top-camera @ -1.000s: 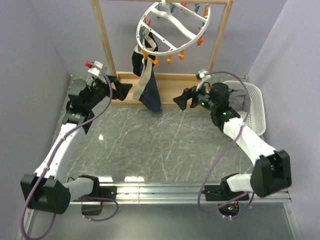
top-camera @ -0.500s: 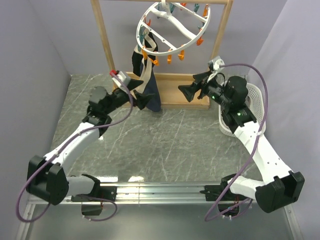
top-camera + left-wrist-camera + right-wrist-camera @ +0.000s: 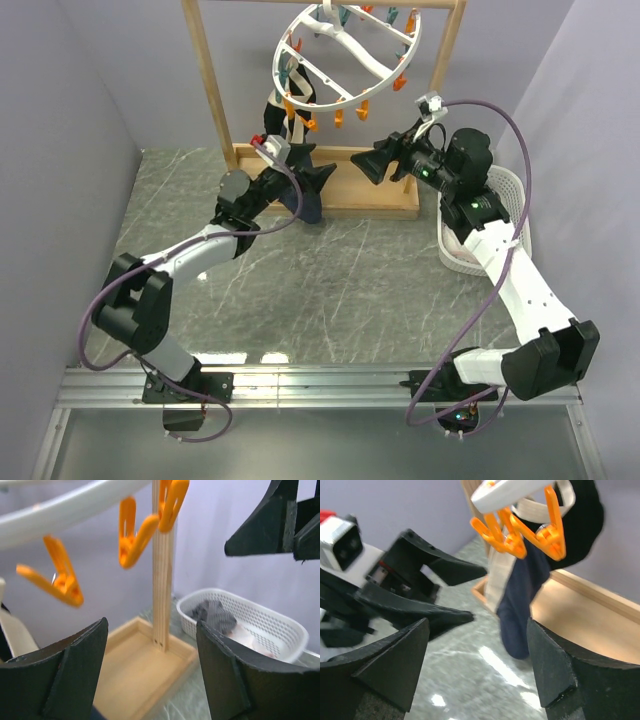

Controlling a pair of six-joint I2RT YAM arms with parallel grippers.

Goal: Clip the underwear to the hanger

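**Underwear hung from the drying ring, both grippers released**

On the left of the top view, the left gripper stood spread wide and held nothing, raised just in front of the wooden rack frame. Just beside it the navy underwear hung down by its cream waistband from the left side of the hanger, below the orange clips. Its lower end dangled over the rack's wooden base tray. Whether the left gripper touched the fabric could not be told. To the right, the right gripper was also parted and empty, facing the underwear but apart from it. A white basket of laundry sat at the far right of the tabletop.
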